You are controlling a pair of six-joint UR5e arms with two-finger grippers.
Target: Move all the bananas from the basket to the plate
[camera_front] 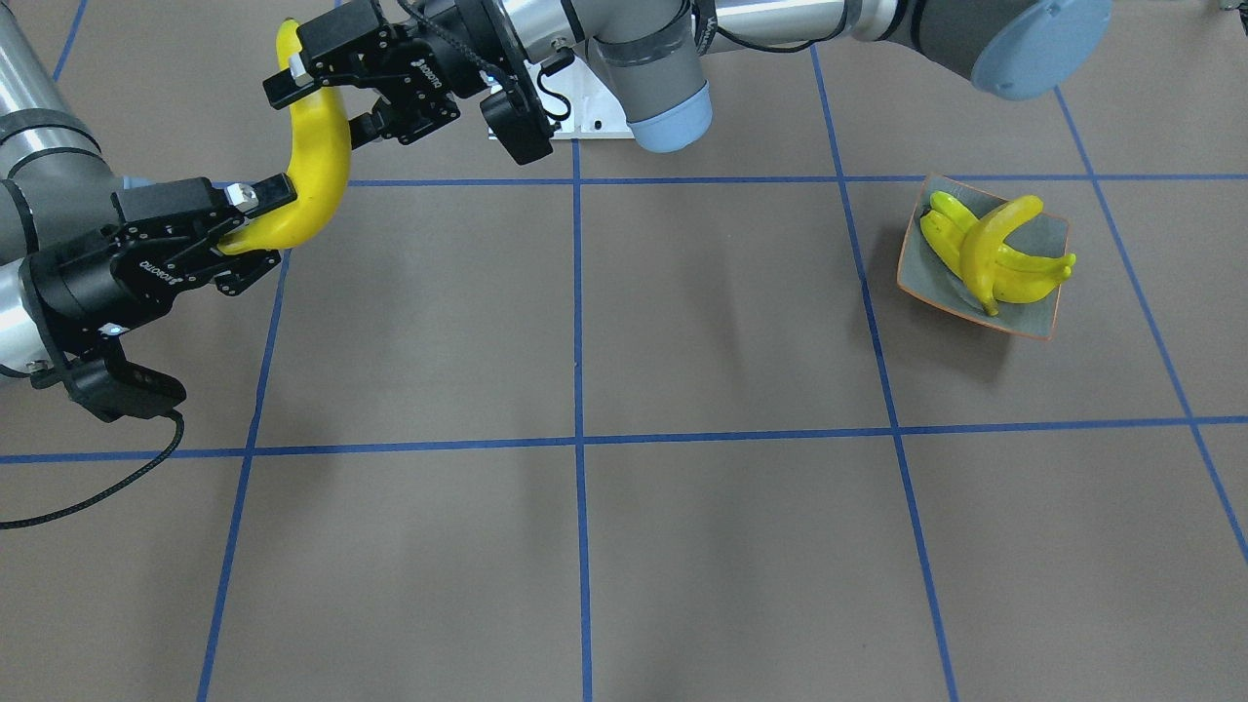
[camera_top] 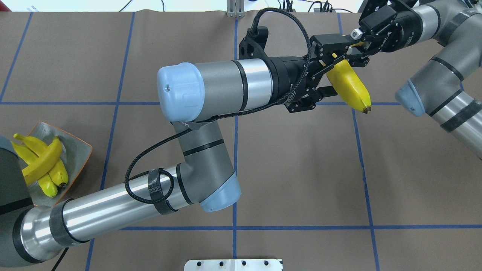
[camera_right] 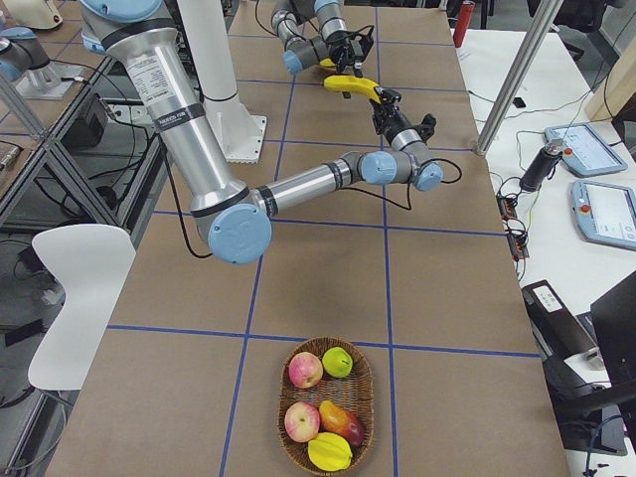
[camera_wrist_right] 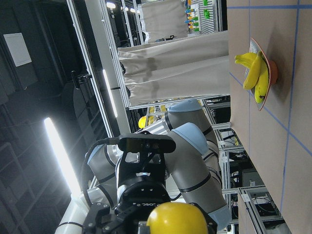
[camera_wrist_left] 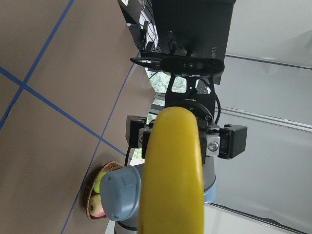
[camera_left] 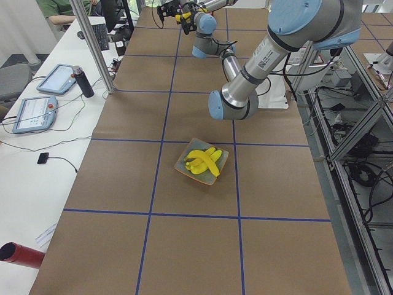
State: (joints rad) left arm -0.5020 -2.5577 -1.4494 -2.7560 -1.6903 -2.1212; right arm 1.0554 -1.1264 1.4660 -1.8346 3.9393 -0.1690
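The right gripper (camera_front: 255, 226) is clamped on one end of a banana (camera_front: 327, 166) and holds it in the air, well above the table (camera_front: 682, 322). The left gripper (camera_front: 322, 102) meets it from the other side. Its fingers stand open on both sides of the banana's other half and do not grip yet, so the banana is still held by the right gripper alone.

I judge the pass is needed because the basket (camera_right: 282, 417) sits at the table's right end and the plate (camera_front: 1048, 234) towards its left, each near one arm only. Other bananas (camera_front: 994, 258) lie piled crosswise on the plate. The basket shows apples (camera_right: 306, 370) but no banana, so this is probably the last one. The next move calls for the left gripper to close, and then for the right gripper to let go.
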